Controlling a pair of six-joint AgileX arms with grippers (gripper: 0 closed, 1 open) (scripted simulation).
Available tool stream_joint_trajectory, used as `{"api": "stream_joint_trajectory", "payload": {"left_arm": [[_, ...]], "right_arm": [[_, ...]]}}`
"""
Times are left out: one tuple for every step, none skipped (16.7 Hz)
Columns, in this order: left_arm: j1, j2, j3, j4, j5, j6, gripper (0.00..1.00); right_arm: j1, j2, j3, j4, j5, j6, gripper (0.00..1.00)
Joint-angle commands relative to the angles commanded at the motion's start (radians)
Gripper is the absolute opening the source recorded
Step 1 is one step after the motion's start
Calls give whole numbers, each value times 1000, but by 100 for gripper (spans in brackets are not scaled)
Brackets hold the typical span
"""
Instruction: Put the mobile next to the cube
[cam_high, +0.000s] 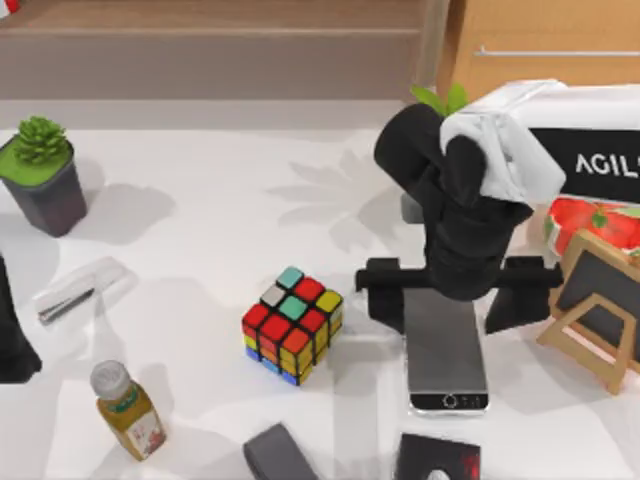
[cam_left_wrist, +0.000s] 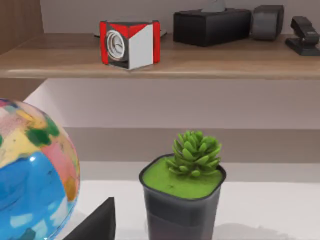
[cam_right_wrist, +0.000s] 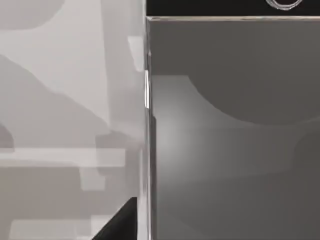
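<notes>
Nearest the overhead camera, along the desk's (cam_high: 200, 240) front edge, sit a small dark grey block (cam_high: 278, 453) and a black box with a red mark (cam_high: 438, 459), both in front of the cube (cam_high: 292, 325); a juice bottle (cam_high: 128, 408) stands to the cube's front left. Just right of the cube, apart from it by a narrow strip of bare desk, lies the mobile (cam_high: 446, 350), flat, screen up, its round home button at the near end. Over the mobile's far end hangs the right gripper (cam_high: 455, 290), its jaws closed on the phone's two long edges and holding it; from the right wrist camera the glossy screen (cam_right_wrist: 230, 130) and silver edge are seen close below. I judge the phone not yet set down beside the cube, so the step in hand is a careful move: bring it left to the cube, keeping the fingers closed on the frame so the phone does not skid or twist. Right of the cube beyond the phone stands a small wooden easel (cam_high: 590, 310). Behind the cube to the left is a potted succulent (cam_high: 42, 170). The left gripper is parked at the desk's left edge; whether its jaws are parted I cannot tell. White letters "AGIL" can be read on the right arm.
</notes>
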Motion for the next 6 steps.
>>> {"api": "stream_joint_trajectory", "payload": {"left_arm": [[0, 0, 0, 0, 0, 0, 100], [0, 0, 0, 0, 0, 0, 100], [0, 0, 0, 0, 0, 0, 100], [0, 0, 0, 0, 0, 0, 100], [0, 0, 0, 0, 0, 0, 100], [0, 0, 0, 0, 0, 0, 100]], "right_arm": [[0, 0, 0, 0, 0, 0, 100], [0, 0, 0, 0, 0, 0, 100], [0, 0, 0, 0, 0, 0, 100], [0, 0, 0, 0, 0, 0, 100], [0, 0, 0, 0, 0, 0, 100], [0, 0, 0, 0, 0, 0, 100]]}}
